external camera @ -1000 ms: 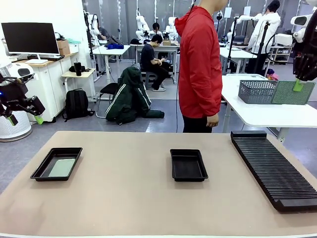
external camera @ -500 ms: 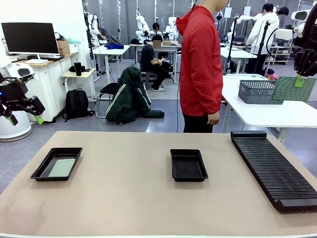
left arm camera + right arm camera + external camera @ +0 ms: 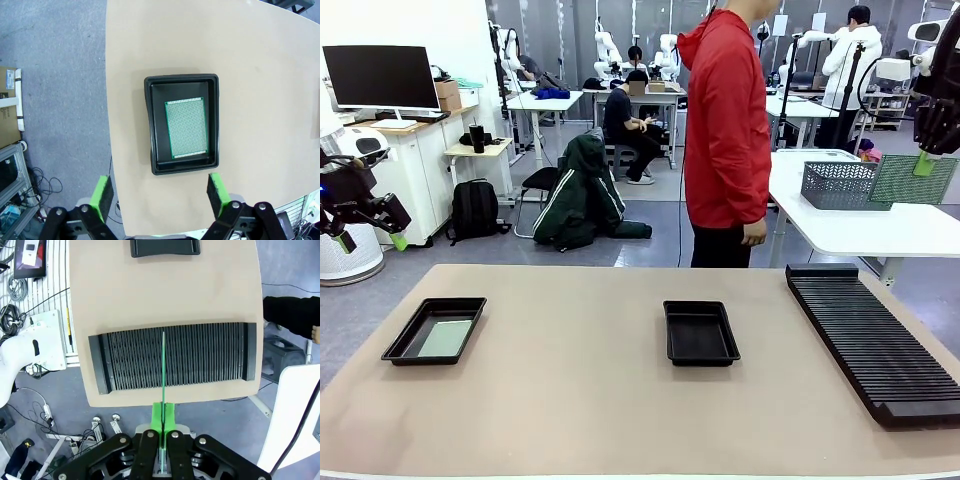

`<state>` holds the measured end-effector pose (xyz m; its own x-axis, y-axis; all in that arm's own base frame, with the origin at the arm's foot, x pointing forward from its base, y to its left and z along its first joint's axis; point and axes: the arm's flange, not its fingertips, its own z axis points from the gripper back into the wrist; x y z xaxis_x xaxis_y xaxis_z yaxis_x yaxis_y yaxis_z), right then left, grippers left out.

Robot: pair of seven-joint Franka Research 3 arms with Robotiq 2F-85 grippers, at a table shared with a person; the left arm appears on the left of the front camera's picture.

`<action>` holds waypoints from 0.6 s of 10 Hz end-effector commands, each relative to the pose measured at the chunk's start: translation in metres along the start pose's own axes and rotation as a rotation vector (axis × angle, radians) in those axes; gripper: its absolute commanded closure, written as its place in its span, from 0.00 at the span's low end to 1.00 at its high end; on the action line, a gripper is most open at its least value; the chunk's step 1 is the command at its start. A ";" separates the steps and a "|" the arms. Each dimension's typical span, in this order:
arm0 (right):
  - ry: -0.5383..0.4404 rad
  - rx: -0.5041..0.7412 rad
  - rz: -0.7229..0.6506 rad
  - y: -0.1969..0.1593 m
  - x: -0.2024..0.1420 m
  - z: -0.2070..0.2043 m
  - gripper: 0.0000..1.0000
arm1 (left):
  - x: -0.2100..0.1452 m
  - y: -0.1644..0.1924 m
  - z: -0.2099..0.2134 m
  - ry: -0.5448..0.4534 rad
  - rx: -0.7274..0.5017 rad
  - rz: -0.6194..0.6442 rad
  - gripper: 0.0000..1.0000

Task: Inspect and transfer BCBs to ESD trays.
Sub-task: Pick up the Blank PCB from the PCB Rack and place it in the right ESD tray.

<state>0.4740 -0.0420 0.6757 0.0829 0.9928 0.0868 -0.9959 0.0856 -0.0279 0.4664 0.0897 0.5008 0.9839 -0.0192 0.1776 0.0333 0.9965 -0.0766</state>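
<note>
The right tool point(image 3: 163, 415) was clamped on one edge of a thin green rectangular circuit board point(image 3: 163, 357), held upright (edge-on to the wrist camera) well above the long black ribbed rack point(image 3: 210, 357). The left tool point(image 3: 160, 195) hung with its jaws apart above a shallow black plastic tray point(image 3: 181, 79) on the beige worktop point(image 3: 260, 75). A second green board point(image 3: 186, 127) lay flat in that tray, well clear of the tool.

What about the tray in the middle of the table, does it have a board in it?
No, the middle tray shows a bare black floor; the board lies in the left tray.
</note>
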 end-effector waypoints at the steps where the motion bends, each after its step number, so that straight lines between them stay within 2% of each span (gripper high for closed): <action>1: 0.000 0.000 0.005 0.001 0.000 -0.002 0.98 | -0.001 0.000 -0.001 -0.002 0.001 0.002 0.00; 3: 0.000 0.000 0.000 0.000 0.000 0.000 0.98 | -0.001 0.000 -0.001 -0.002 0.001 0.002 0.00; 4: -0.024 -0.021 -0.094 -0.008 -0.001 -0.005 0.98 | -0.001 0.000 -0.001 -0.002 0.001 0.002 0.00; 6: -0.149 -0.035 -0.309 -0.016 -0.002 -0.014 0.98 | -0.001 0.000 -0.001 -0.002 0.001 0.002 0.00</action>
<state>0.4854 -0.0473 0.6669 0.2599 0.9526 0.1579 -0.9644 0.2643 -0.0069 0.4664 0.0897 0.5008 0.9839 -0.0192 0.1777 0.0333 0.9965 -0.0767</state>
